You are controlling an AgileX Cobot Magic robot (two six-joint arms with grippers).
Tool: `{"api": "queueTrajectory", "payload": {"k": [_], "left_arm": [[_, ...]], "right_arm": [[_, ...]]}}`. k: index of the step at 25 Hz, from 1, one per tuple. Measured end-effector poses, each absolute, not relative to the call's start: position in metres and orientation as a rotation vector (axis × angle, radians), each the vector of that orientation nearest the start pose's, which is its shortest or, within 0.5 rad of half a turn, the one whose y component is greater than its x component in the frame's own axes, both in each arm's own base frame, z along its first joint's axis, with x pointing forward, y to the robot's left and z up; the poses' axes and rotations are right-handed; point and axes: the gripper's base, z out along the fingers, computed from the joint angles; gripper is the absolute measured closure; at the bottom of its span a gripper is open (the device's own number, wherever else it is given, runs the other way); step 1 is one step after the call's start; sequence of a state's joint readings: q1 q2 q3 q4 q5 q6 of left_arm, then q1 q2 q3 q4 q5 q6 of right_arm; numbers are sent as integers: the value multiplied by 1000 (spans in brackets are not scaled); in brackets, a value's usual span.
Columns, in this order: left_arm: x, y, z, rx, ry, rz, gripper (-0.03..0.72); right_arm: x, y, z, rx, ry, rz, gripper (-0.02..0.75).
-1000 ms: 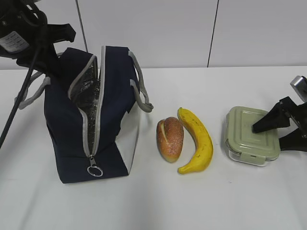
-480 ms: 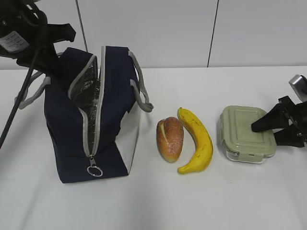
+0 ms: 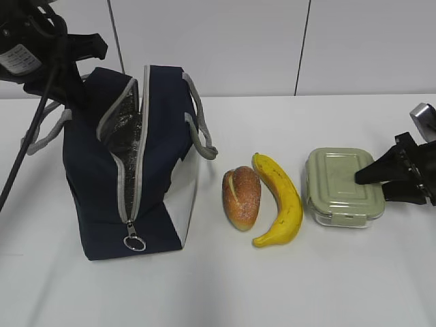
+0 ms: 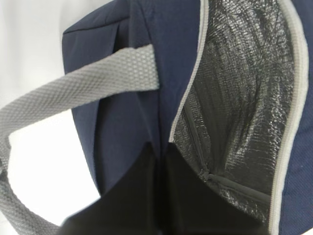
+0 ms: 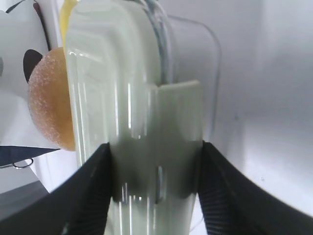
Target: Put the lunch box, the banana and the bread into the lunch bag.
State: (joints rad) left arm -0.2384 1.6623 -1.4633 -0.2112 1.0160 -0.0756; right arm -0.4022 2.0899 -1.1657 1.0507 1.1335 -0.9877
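From the exterior view I see my right gripper (image 3: 381, 182) at the far right of the table (image 3: 225, 286), its dark fingers closed across the near end of the box (image 3: 342, 186), pinching it by its green lid; just beyond the box, away from that gripper, lies the banana (image 3: 281, 199), then the bread (image 3: 241, 197) touching or nearly touching the banana; further still stands the bag (image 3: 133, 163), unzipped along its top and front, ring pull (image 3: 134, 242) hanging low; my left arm sits behind the bag's top-left corner, its gripper hidden there, so I cannot tell its state from here.

From the left wrist I see the left gripper (image 4: 159, 196) nearly shut, dark fingers pinching the bag's navy edge beside the silvery lining (image 4: 239, 107); a grey strap (image 4: 73, 93) crosses ahead of it.

From the right wrist I see both fingers (image 5: 88, 196) pressed against the sides of the box (image 5: 132, 122), clamped on it; past the box the bread (image 5: 49, 105) shows at the left.
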Motion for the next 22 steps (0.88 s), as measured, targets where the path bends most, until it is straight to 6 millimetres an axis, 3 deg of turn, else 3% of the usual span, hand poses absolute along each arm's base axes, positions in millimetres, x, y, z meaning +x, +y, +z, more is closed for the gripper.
{"api": "queueTrajectory", "payload": {"k": [13, 16, 22], "left_arm": [[341, -100, 314, 123, 2710, -375, 687], [341, -100, 314, 120, 2711, -384, 687], [341, -104, 315, 103, 2703, -441, 688]], "right_arm": [[376, -64, 145, 406, 2314, 1360, 371], [381, -41, 171, 364, 2247, 1386, 372], [388, 26, 233, 163, 2162, 1497, 372]]}}
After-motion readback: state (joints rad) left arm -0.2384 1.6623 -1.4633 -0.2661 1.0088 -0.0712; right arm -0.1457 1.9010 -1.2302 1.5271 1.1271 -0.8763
